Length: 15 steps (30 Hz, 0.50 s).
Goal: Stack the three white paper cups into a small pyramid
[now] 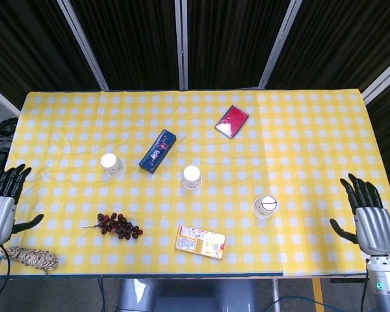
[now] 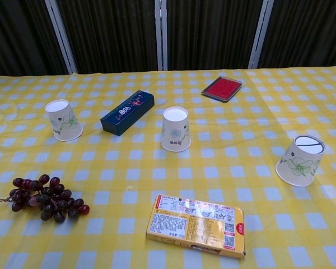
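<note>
Three white paper cups with a green leaf print stand upside down on the yellow checked table, well apart. The left cup is near a blue box, the middle cup sits at the table's centre, and the right cup stands nearer the front right. My left hand hangs open off the table's left edge, fingers spread, holding nothing. My right hand hangs open over the table near the right edge, also empty. Neither hand shows in the chest view.
A dark blue box lies between the left and middle cups. A red case lies further back. Dark grapes and a yellow packet lie near the front edge. A rope coil sits at the front left corner.
</note>
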Tool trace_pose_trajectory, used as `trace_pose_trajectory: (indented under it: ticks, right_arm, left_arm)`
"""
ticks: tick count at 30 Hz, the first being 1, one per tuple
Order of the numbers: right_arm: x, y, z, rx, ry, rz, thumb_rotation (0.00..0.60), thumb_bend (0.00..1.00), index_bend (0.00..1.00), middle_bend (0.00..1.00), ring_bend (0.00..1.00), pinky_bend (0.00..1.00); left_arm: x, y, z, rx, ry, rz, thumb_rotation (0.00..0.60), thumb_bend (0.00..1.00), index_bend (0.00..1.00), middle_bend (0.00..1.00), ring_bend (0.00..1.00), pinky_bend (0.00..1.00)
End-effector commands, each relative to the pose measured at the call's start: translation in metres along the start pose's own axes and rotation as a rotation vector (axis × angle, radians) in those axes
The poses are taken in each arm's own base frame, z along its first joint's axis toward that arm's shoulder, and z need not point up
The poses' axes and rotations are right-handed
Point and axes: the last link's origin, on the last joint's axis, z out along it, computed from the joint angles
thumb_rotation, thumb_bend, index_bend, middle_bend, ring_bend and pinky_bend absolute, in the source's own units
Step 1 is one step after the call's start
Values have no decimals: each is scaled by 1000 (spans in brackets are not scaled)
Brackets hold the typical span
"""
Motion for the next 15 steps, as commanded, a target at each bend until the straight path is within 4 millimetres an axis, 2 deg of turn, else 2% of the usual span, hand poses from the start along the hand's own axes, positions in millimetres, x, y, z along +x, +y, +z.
trace_pose_trajectory:
  ticks: [1, 9, 12, 15]
  right_arm:
    - [-1, 0, 0, -1, -3, -1, 600, 150, 0, 0, 0, 0]
    - [-1, 1, 1, -4, -6, 1, 600, 150, 0, 0, 0, 0]
    - [0, 5, 2, -16, -5, 8, 600, 150, 0, 0, 0, 0]
    - [0, 8, 4, -27, -8, 13, 600, 150, 0, 0, 0, 0]
  left_arm:
    - [0, 0, 0, 1, -4, 3, 600, 0, 0, 0, 0, 0]
    - [-1, 0, 6, 2, -7, 2, 600, 87, 0, 0, 0, 0]
    - [-1, 4, 16, 0, -10, -3, 600, 116, 14, 0, 0, 0]
    - [2, 8, 35, -14, -25, 17, 600, 116, 85, 0, 0, 0]
